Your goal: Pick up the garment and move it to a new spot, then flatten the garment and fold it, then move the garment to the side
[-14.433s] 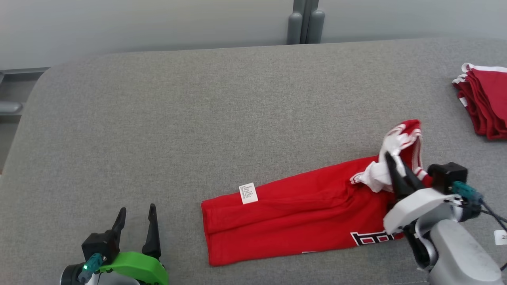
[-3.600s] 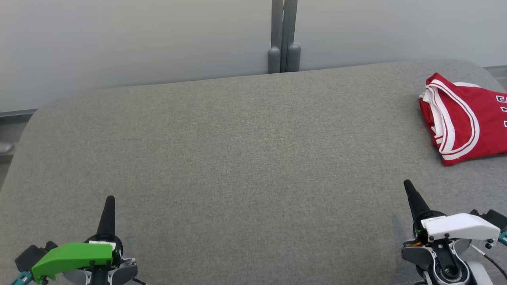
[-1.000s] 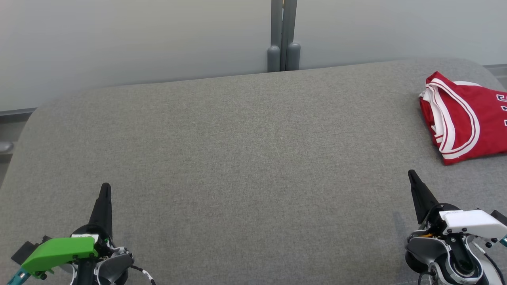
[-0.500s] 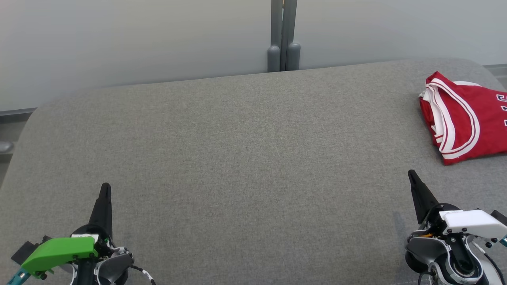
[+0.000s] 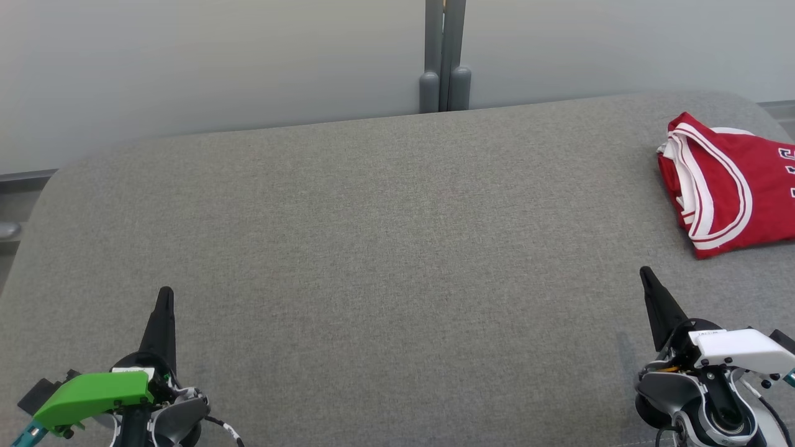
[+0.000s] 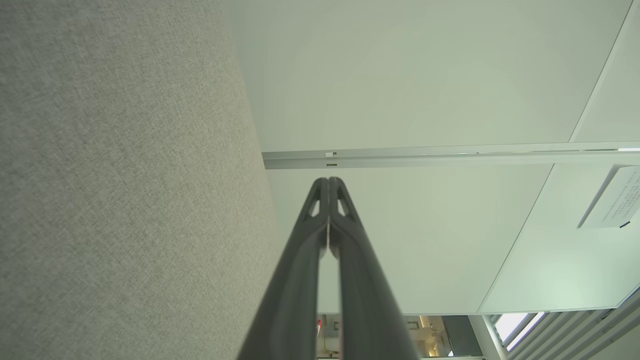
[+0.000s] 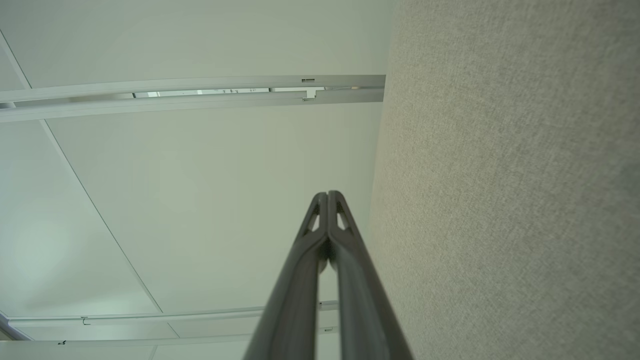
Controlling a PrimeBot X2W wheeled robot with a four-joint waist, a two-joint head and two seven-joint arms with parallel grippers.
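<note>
At the far right edge of the grey surface [image 5: 397, 248], the folded red garment [image 5: 726, 186] lies between one and two o'clock from the right fingers [image 5: 658, 307], well apart from the left fingers [image 5: 163, 323], both pairs clenched on nothing, so the right arm is nearer.

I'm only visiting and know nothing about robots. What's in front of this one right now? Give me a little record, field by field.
surface: grey fabric-covered table
garment: folded red jersey with white trim, far right of the table
left end effector: shut, empty, near left
right end effector: shut, empty, near right, apart from the jersey
backdrop: pale wall with a grey post
task stage: jersey looks folded and set aside
</note>
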